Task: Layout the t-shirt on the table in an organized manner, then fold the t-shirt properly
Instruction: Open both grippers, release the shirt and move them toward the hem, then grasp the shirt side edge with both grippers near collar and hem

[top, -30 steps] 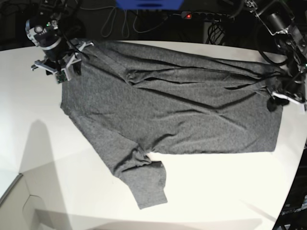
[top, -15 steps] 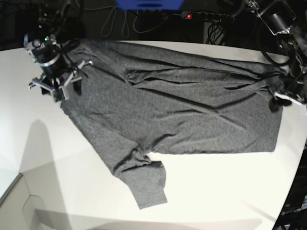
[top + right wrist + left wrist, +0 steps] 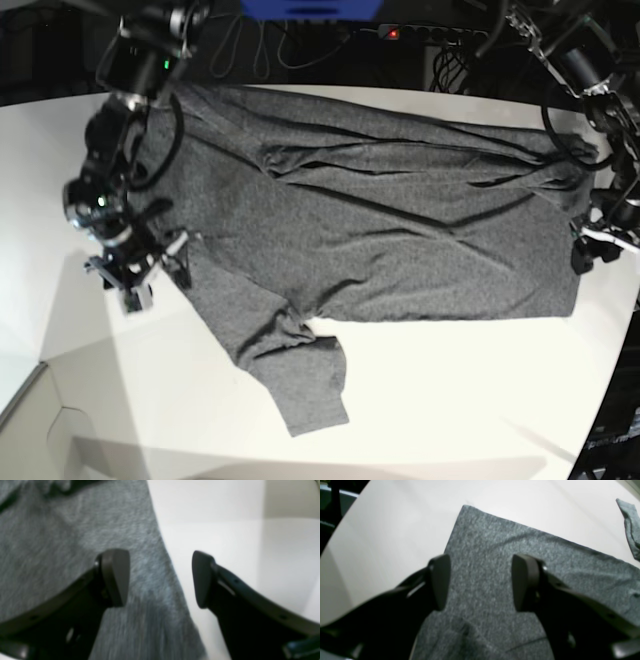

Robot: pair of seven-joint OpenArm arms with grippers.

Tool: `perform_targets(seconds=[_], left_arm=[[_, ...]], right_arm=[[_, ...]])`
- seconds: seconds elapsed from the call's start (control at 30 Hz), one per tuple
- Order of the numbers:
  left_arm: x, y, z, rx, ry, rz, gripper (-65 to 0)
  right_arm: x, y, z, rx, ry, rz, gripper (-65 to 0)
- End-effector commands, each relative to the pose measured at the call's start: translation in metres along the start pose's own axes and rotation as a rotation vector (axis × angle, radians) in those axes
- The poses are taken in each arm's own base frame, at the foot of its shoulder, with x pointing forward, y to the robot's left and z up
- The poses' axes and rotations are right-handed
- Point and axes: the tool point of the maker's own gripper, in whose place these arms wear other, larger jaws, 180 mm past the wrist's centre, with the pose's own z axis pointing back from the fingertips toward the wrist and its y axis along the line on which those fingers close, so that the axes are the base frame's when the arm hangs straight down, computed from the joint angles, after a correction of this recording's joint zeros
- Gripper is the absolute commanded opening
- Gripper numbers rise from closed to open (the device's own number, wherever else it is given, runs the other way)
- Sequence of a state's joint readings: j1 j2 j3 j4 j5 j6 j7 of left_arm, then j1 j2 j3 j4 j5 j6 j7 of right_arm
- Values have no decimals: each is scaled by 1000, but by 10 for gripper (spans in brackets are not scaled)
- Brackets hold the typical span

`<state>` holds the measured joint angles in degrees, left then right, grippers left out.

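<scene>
The dark-grey t-shirt (image 3: 380, 220) is lying spread across the white desk (image 3: 460, 400), one sleeve trailing toward the near edge, while the right hand (image 3: 160, 580) is hovering with jaws wide over the shirt's edge and the left hand (image 3: 480, 580) is gaping above a corner, holding nothing

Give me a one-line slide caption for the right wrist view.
Open right gripper straddling the t-shirt edge, one finger over fabric, the other over the bare table.
</scene>
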<state>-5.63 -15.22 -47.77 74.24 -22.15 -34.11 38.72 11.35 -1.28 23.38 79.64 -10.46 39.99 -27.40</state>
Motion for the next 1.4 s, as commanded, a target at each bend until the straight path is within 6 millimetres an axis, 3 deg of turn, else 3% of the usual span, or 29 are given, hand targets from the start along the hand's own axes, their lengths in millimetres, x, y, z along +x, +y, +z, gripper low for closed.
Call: perform_targets(seconds=[0.0,0.23,0.4,0.6,0.7,0.77,0.93,1.1,1.2,1.37], left_arm=[[24,1,3,-6,-66,-19,-276],[28,10,7,13,-68,-35,-276],[25,19,12,31,-50,-52,-276],[28,21,12,37,-57,-48,-276],[41,14,5,22,-84,-39,-276],[38,15,-4,15,-72,-4,-276],[30,26,-28,35,-15,41,-276],[40,29,-55,60,34,41,-275],[53,32,-67,68,-2,36,-275],[49,27,-96,56,13,62,-275]], right_arm=[[25,-2,-8,10,-60,-10,-250],[39,4,-60,95,-9,-46,-251],[46,7,-78,134,-64,-62,-250],[22,1,-87,162,-22,-110,-252],[13,-3,-88,132,-17,-133,-257],[-1,-2,-88,127,0,-146,-293],[-21,7,-86,138,30,-159,-481],[-27,8,-85,142,46,-161,-650],[-34,7,-82,137,57,-159,-650],[-26,-1,-76,114,24,-131,-650]])
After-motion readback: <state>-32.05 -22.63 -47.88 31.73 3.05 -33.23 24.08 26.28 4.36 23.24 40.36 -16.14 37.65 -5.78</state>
